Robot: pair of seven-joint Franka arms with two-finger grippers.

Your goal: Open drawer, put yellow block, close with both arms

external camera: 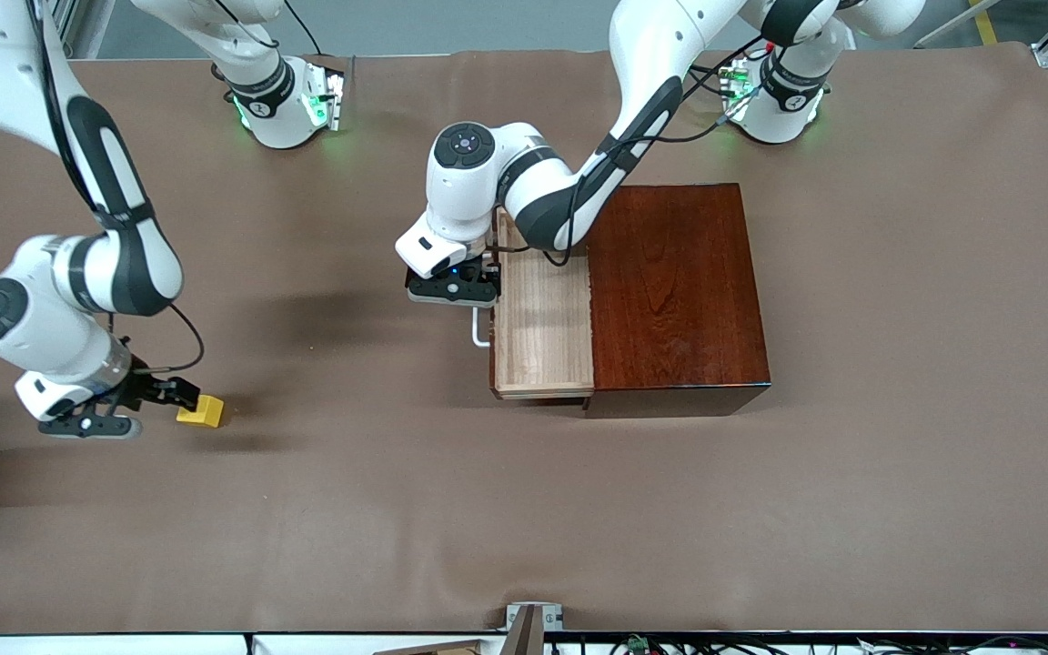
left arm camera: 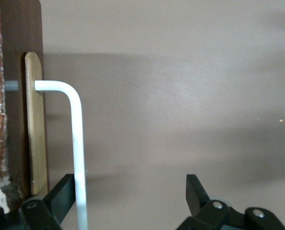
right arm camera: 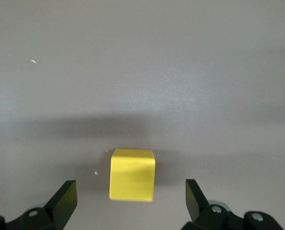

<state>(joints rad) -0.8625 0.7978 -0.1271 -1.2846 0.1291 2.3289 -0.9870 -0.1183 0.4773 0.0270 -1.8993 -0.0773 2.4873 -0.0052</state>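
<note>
The drawer [external camera: 542, 318] stands pulled out of the dark reddish-brown box [external camera: 679, 291], and its pale tray looks empty. Its white bar handle [external camera: 480, 335] faces the right arm's end of the table. My left gripper [external camera: 472, 302] is open at the handle. In the left wrist view the handle [left arm camera: 77, 143] runs between the fingers, close against one finger [left arm camera: 61, 196], and the gripper [left arm camera: 130, 196] is open. The yellow block [external camera: 202, 411] lies on the table. My right gripper [external camera: 176, 397] is open beside it. In the right wrist view the block [right arm camera: 132, 175] sits between the spread fingertips, and the gripper [right arm camera: 130, 200] is open.
A brown mat [external camera: 579, 509] covers the table. The drawer's dark front panel [left arm camera: 34, 124] and the pale strip at its handle show in the left wrist view. The arm bases [external camera: 292, 100] stand at the edge farthest from the front camera.
</note>
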